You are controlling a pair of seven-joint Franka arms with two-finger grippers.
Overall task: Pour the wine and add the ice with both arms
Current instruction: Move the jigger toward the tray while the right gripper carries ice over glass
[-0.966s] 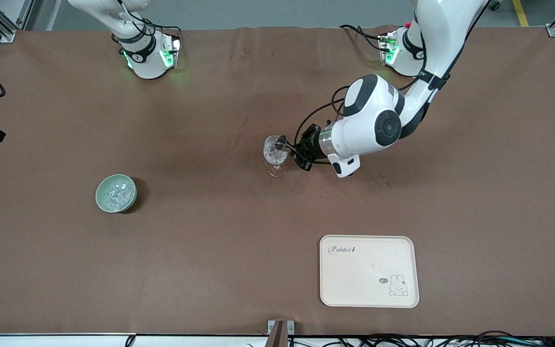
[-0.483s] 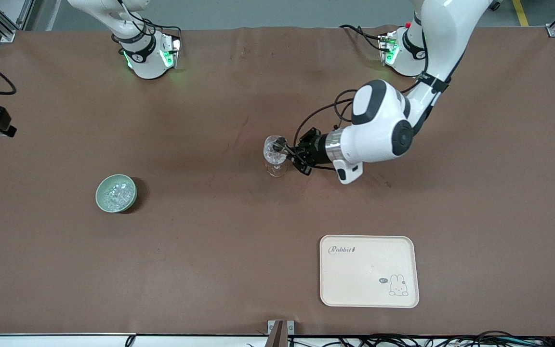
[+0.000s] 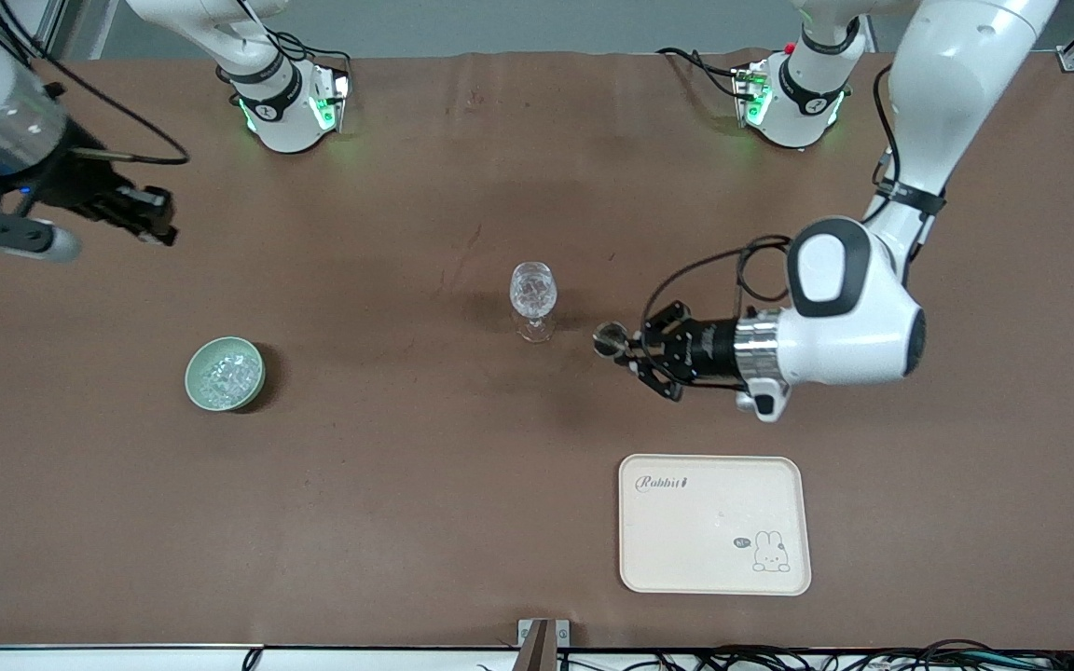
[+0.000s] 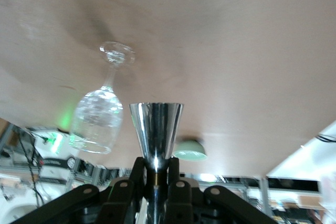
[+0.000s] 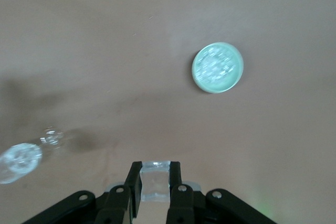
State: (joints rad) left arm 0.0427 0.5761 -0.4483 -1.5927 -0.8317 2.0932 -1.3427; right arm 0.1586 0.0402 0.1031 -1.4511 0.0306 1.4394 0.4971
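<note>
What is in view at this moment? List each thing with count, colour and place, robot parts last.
wine glass: one, clear, mid-table, upright, glinting contents.
green bowl: one, pale green, toward the right arm's end, nearer the front camera than the glass.
ice: clear chunks, in the bowl.
tray: one, cream, rabbit print, nearest the front camera.
metal cup: one, silver, in the left gripper.
ice cube: one, clear, in the right gripper.
left gripper: black, shut on the cup, beside the glass.
right gripper: black, shut on the cube, over the right arm's end.
</note>
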